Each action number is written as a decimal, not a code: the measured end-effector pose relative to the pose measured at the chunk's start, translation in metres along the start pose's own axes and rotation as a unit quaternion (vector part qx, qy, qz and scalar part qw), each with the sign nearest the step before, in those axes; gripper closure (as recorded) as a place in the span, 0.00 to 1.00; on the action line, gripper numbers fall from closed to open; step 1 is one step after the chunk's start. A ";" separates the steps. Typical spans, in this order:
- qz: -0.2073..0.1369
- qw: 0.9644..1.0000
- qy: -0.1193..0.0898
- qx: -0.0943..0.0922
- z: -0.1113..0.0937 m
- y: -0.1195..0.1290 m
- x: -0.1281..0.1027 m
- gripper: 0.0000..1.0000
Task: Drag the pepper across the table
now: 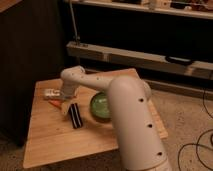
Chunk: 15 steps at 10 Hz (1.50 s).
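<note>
In the camera view, I am reaching my arm (125, 115) over the table (60, 142) from its right side in the picture, bending at the elbow and dropping the forearm toward the far left part of the top. My pincer (64, 106) is hanging low over the wood with its fingers spread, pinching nothing. The pepper (54, 103) is lying flat on the table just beside the pincer, on the picture's left of it. A clear-white bottle (50, 93) is lying just behind the pepper. A black striped block (75, 116) is resting near the pincer on its other side, and a green bowl (101, 106) is sitting beyond that, partly covered by my arm.
</note>
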 end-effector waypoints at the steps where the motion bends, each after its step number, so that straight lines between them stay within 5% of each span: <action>1: 0.007 1.000 0.004 -0.002 0.003 0.000 0.001 0.29; 7: 0.034 0.999 0.003 -0.009 0.010 -0.001 0.005 0.87; 15: 0.012 0.999 0.010 -0.029 0.003 0.029 0.001 0.89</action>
